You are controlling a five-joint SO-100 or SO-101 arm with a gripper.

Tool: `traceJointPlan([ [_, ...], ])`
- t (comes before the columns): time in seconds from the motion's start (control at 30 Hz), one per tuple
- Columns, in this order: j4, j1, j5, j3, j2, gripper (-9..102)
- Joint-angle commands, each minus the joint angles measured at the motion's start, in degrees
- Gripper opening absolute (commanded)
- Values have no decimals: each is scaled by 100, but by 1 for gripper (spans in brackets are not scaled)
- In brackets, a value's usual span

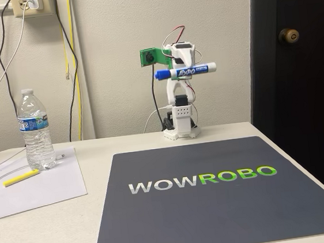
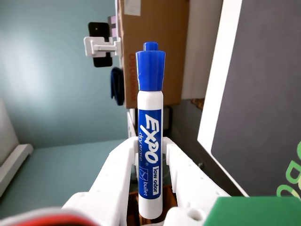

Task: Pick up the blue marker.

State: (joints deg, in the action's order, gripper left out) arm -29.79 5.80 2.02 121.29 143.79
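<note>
The blue marker (image 1: 186,71) has a white barrel, a blue cap and white Expo lettering on a blue label. It hangs level high above the table at the back, cap pointing left in the fixed view. My gripper (image 1: 183,67) is shut on its barrel, on the folded-up white arm. In the wrist view the marker (image 2: 150,141) stands upright in the picture, cap at the top. The two white fingers (image 2: 120,165) clamp it from both sides, and the gripper (image 2: 150,153) holds it around mid-barrel.
A dark mat (image 1: 216,194) with WOWROBO lettering covers the table's middle. At the left stand a water bottle (image 1: 35,130) and a yellow highlighter (image 1: 21,178) on a white sheet (image 1: 35,187). The arm's base (image 1: 181,125) sits at the table's back edge.
</note>
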Motion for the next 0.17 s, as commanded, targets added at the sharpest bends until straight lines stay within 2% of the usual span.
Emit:
traceJointPlan([
  [0.0,9,9,44,-44,185,6],
  [0.13,-18,-18,114,-44,237,6],
])
